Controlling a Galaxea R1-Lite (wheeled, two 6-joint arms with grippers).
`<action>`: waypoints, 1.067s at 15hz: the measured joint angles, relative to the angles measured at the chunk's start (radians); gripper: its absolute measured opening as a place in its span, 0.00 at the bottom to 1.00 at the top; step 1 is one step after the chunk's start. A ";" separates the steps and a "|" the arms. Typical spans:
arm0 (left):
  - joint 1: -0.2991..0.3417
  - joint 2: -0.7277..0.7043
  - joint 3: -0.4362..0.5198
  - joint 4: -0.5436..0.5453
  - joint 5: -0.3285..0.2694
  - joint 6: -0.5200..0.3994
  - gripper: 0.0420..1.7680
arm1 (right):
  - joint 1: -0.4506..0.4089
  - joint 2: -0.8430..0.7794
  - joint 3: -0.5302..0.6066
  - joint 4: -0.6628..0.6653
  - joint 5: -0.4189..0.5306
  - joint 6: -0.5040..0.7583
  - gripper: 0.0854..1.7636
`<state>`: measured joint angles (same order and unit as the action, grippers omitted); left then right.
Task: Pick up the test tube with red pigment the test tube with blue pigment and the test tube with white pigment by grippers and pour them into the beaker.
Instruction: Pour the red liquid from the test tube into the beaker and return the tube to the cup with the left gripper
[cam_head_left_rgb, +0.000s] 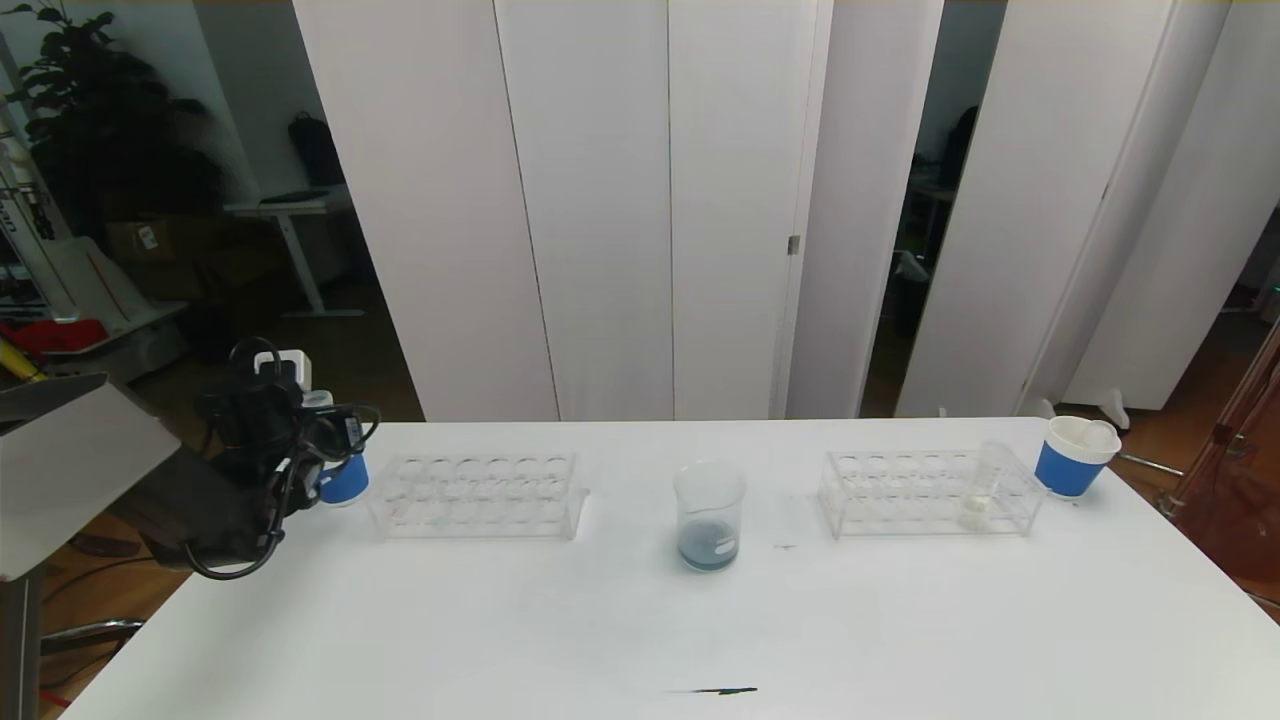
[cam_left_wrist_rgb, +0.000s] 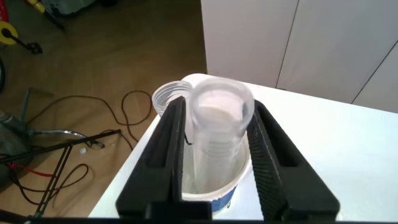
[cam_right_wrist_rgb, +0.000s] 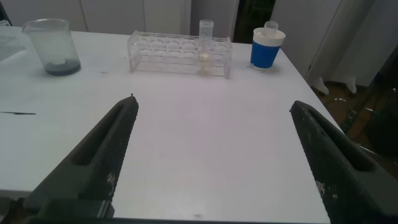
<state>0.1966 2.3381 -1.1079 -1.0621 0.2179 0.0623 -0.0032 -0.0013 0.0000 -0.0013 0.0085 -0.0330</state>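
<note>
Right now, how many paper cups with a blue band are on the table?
2. One cup sits at the table's far left corner, under the left gripper; the other cup stands at the far right, beside the right-hand rack.

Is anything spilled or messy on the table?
Yes, a little. A thin dark streak lies on the white table near its front edge, in front of the beaker, like a dribble of pigment. A fainter small mark sits just right of the beaker. Nothing is tipped over.
</note>
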 joint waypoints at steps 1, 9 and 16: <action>0.000 -0.001 -0.001 -0.003 -0.001 0.000 0.60 | 0.000 0.000 0.000 0.000 0.000 0.000 0.99; 0.003 -0.027 0.005 -0.006 0.004 0.008 0.99 | 0.000 0.000 0.000 0.000 0.000 0.000 0.99; 0.000 -0.270 0.106 0.124 -0.015 0.014 0.99 | 0.000 0.000 0.000 0.000 0.001 0.000 0.99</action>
<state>0.1962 2.0677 -1.0019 -0.9381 0.2030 0.0764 -0.0032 -0.0013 0.0000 -0.0013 0.0091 -0.0330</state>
